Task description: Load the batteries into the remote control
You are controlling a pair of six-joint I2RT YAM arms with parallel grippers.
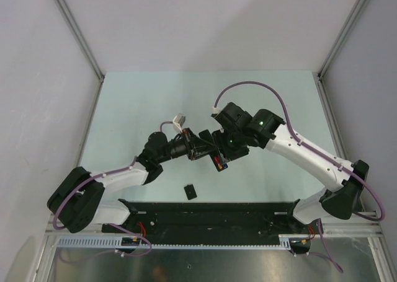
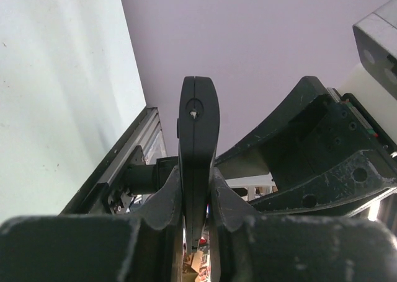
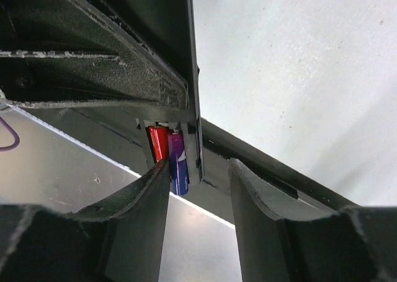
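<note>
My left gripper (image 1: 200, 147) is shut on the slim black remote control (image 2: 198, 127) and holds it above the table; its jaws (image 2: 197, 198) clamp the remote's broad faces. In the right wrist view the remote's open battery bay (image 3: 186, 139) holds the red-orange battery (image 3: 158, 142) and the blue-purple battery (image 3: 178, 161) side by side. The purple one's lower end sticks out past the bay's edge. My right gripper (image 3: 198, 192) is open just below the bay, and its left finger (image 3: 146, 201) is against the batteries. In the top view the right gripper (image 1: 223, 150) meets the remote (image 1: 217, 164).
A small black squarish cover piece (image 1: 190, 191) lies on the pale table (image 1: 136, 108) in front of the grippers. The black base rail (image 1: 211, 215) runs along the near edge. Grey walls and metal frame posts (image 1: 77, 31) bound the cell.
</note>
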